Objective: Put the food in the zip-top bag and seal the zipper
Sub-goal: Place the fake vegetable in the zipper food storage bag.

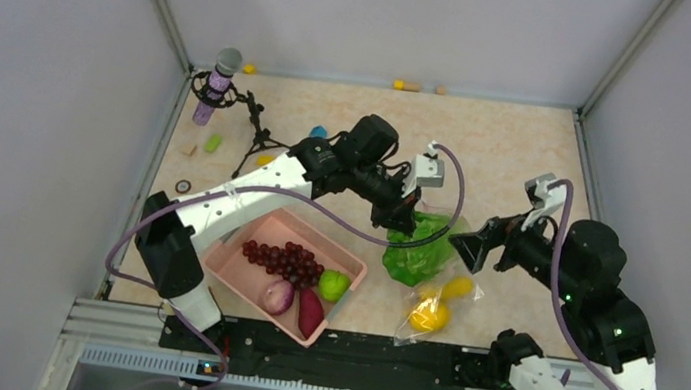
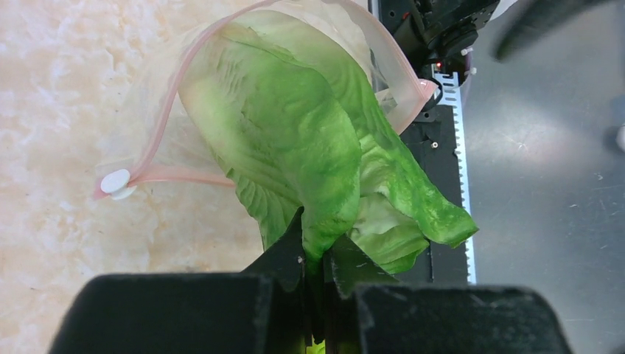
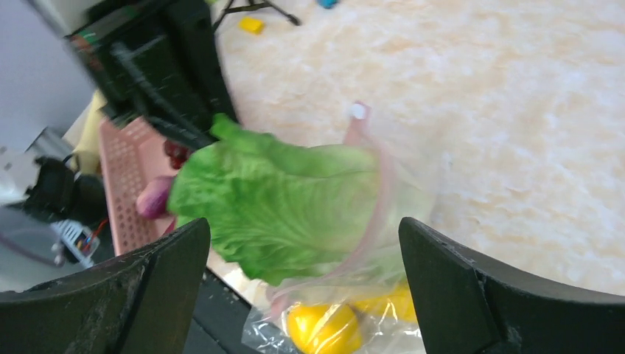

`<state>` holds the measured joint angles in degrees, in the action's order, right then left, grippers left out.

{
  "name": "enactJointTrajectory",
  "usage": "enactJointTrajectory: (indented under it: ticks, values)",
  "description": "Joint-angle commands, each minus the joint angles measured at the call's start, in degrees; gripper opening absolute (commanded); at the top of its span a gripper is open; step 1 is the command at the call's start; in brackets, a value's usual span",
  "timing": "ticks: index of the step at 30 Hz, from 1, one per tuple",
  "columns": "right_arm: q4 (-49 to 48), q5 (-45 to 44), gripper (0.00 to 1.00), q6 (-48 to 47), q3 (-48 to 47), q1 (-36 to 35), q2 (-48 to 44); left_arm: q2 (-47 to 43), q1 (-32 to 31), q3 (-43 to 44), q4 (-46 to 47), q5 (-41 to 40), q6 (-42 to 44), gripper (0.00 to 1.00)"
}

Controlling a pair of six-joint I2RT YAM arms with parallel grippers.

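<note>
Our left gripper (image 2: 315, 254) is pinched almost fully closed on the lower edge of the lettuce (image 2: 295, 125), the leaf squeezed between its two dark fingers (image 2: 284, 254). From the top camera we see that gripper (image 1: 404, 218) reaching across the table and holding the lettuce (image 1: 420, 250) at the mouth of the zip-top bag (image 1: 410, 327).

Our right gripper (image 3: 304, 228) stands spread wide, both fingers (image 3: 166, 280) well apart with nothing clamped or touched between them. It hangs just beside the bag, pointed at the lettuce (image 3: 280, 199); from above it (image 1: 470, 250) sits to the right of the leaf.

The far end of the lettuce lies inside the zip-top bag (image 2: 147, 96), while the gripped end sticks out. The zipper (image 2: 184, 177) is unsealed and its pink strip loops around the leaf, with a white slider (image 2: 116, 182) at one end. Deeper in the bag we see the lemon (image 1: 430, 315) and the banana (image 1: 455, 288).

The pink basket (image 1: 242, 262) lies to the left of the bag, near the arm bases, and holds the grapes (image 1: 287, 260), a green fruit (image 1: 334, 284), the onion (image 1: 278, 295) and the sweet potato (image 1: 310, 311).
</note>
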<state>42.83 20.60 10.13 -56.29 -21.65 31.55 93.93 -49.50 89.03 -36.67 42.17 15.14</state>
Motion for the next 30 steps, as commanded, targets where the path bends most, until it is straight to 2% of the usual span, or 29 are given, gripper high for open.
enactJointTrajectory:
  ticks: [1,6,16,25,30]
  values:
    - [1.31,-14.89,0.95,6.03,-3.46,-0.32,2.52,-1.37,-0.32,2.07,1.88,2.37,-3.98,0.0]
    - [6.73,-22.12,0.83,11.6,-5.41,-0.32,6.92,-1.22,-0.66,2.82,0.74,-0.07,-6.41,0.0]
    - [5.14,-16.18,0.52,9.81,-2.69,-0.37,13.44,-0.1,-1.04,5.67,-1.44,-1.3,-9.98,0.0]
    - [4.46,-13.3,0.49,7.79,-1.71,-0.32,14.96,1.14,-1.13,7.65,-2.7,-1.37,-14.03,0.0]
    - [5.37,-8.59,0.48,4.76,-1.9,-0.33,15.0,1.03,-1.13,7.67,-2.71,-2.38,-17.09,0.0]
